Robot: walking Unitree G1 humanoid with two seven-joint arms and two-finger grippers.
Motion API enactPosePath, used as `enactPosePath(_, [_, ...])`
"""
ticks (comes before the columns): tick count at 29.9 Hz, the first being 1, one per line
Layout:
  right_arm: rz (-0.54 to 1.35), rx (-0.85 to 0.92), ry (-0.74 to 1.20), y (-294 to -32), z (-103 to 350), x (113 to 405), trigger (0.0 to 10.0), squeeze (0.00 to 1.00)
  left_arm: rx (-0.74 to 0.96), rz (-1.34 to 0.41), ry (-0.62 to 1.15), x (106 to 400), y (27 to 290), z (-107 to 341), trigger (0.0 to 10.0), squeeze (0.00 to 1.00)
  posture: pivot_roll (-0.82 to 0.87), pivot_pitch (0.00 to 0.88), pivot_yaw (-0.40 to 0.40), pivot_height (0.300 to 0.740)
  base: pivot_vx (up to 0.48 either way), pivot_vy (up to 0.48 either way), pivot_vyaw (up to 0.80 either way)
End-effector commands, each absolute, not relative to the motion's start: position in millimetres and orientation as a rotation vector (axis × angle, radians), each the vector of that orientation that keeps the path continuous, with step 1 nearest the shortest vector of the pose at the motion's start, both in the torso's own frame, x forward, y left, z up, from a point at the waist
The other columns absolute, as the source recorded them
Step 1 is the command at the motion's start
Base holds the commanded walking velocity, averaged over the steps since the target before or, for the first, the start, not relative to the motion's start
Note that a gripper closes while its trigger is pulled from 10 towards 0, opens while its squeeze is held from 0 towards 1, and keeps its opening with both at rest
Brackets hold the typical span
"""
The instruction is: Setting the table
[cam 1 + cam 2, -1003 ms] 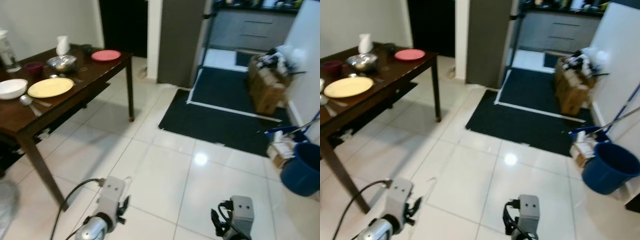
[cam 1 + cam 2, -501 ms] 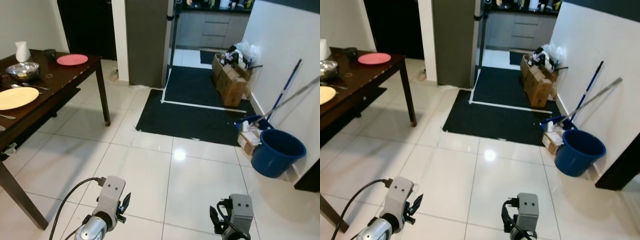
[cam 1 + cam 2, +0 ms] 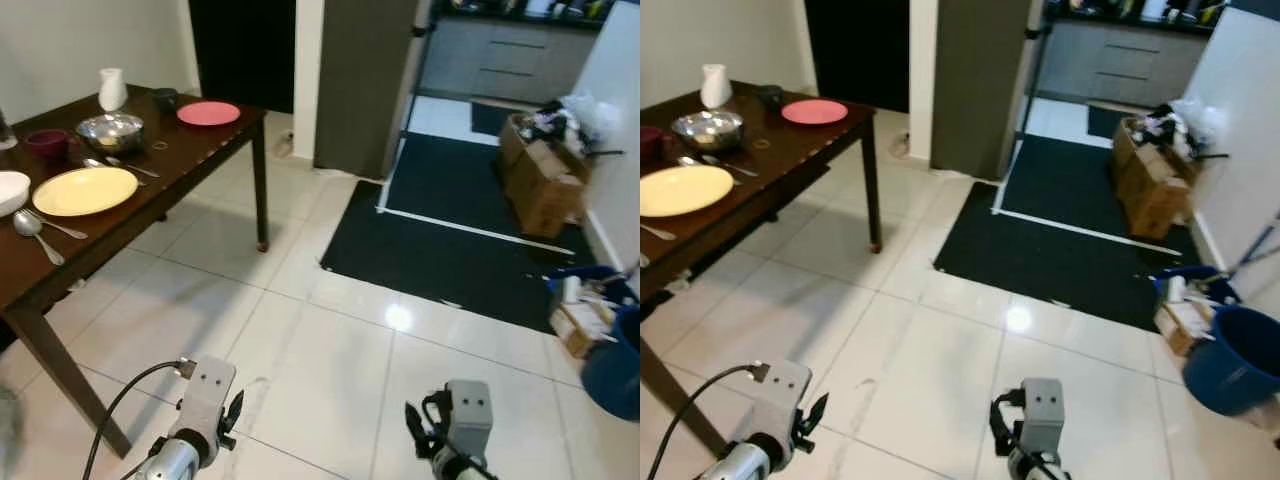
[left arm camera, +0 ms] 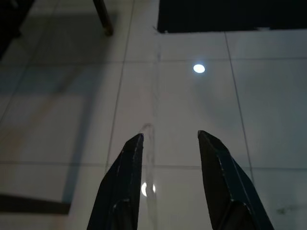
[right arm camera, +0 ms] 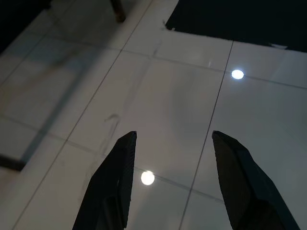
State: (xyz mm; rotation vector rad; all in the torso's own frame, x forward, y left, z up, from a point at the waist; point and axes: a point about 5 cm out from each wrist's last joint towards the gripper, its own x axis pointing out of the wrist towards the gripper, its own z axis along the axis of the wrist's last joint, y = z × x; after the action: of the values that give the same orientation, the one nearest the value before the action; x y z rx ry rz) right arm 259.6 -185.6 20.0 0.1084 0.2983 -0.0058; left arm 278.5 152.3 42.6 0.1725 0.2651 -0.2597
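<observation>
Left eye view: a dark table (image 3: 205, 140) stands at the left, bearing a yellow plate (image 3: 83, 190), a pink plate (image 3: 208, 113), a steel bowl (image 3: 110, 129), a white bowl (image 3: 8, 190), a spoon (image 3: 30, 227) and a white jug (image 3: 112, 89). Both arms hang low over white tiles, well apart from the table.

Left wrist view: the left gripper (image 4: 170, 140) has its fingers spread, holding nothing, above the floor.

Right wrist view: the right gripper (image 5: 173, 136) is likewise spread wide and empty.
</observation>
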Motion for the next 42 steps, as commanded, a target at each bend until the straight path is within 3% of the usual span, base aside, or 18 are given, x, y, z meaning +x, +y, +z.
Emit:
enactPosePath(1, [-0.032,0.108,0.325,-192,14,254,10.0,0.00,0.173,-0.284,0.274,276,147,40,10.0,0.00,0.01,0.026,0.061,0.740,0.480,0.000,0.00])
enactPosePath(15, [-0.034,0.109,0.320,-191,15,255,10.0,0.00,0.176,-0.286,0.269,276,147,40,10.0,0.00,0.02,0.026,0.064,0.740,0.480,0.000,0.00])
enactPosePath(19, [-0.017,0.111,0.162,-193,50,269,10.0,0.00,0.274,-0.296,0.090,286,143,74,10.0,0.00,0.02,0.028,0.066,0.740,0.480,0.000,0.00])
enactPosePath(23, [-0.007,0.130,0.074,-192,72,278,10.0,0.00,0.281,-0.304,0.019,290,140,91,10.0,0.00,0.02,0.029,0.066,0.740,0.387,0.000,0.00])
enactPosePath(25, [0.033,0.140,-0.100,-187,121,295,10.0,0.00,0.253,-0.313,-0.107,301,132,129,10.0,0.00,0.02,0.024,0.068,0.740,0.343,0.000,0.00])
enactPosePath(30, [0.078,0.164,-0.250,-175,169,308,10.0,0.00,0.216,-0.316,-0.240,312,119,170,10.0,0.00,0.02,0.018,0.067,0.740,0.344,0.000,0.00])
enactPosePath(38, [0.100,0.226,-0.241,-159,173,304,10.0,0.00,0.166,-0.335,-0.264,311,105,187,10.0,0.00,0.02,0.016,0.067,0.740,0.159,0.000,0.00])
enactPosePath(42, [0.041,0.329,-0.203,-164,167,302,10.0,0.00,0.126,-0.338,-0.238,309,105,187,10.0,0.00,0.02,0.012,0.069,0.740,0.000,0.000,0.00])
